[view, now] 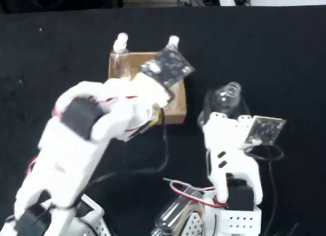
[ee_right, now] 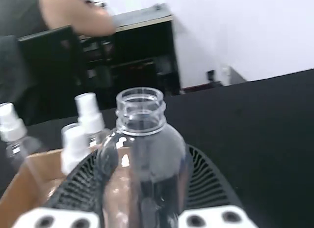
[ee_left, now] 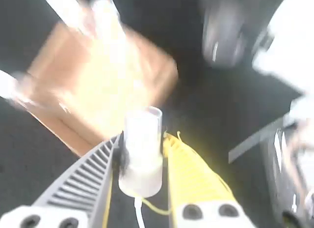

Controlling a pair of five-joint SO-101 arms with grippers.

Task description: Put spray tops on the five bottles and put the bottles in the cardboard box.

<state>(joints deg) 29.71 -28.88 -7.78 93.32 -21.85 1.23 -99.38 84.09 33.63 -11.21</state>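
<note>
high view: the cardboard box (view: 175,108) sits around the middle of the black bench (view: 285,53). two capped bottles stand along the box's far side, one (view: 120,53) at its far left corner and one (view: 173,41) near its far right corner. the left arm (view: 81,139) lies across the box, and its wrist covers much of the inside. the right arm (view: 232,154) stands just to the right of the box, with an open bottle (view: 226,97) upright at its front end. a spare bottle (view: 173,215) lies on its side at the bench's near edge, between the two arm bases.

left wrist view: the left claw (ee_left: 142,137) is closed narrow on a white spray top (ee_left: 142,166), held upright between the grey finger and the yellow one. the box shows blurred just beyond the fingertips.

right wrist view: the right claw (ee_right: 147,159) clasps the open bottle round its body, and the bare neck rises above the black fingers. beside it, the box holds three capped bottles.
</note>
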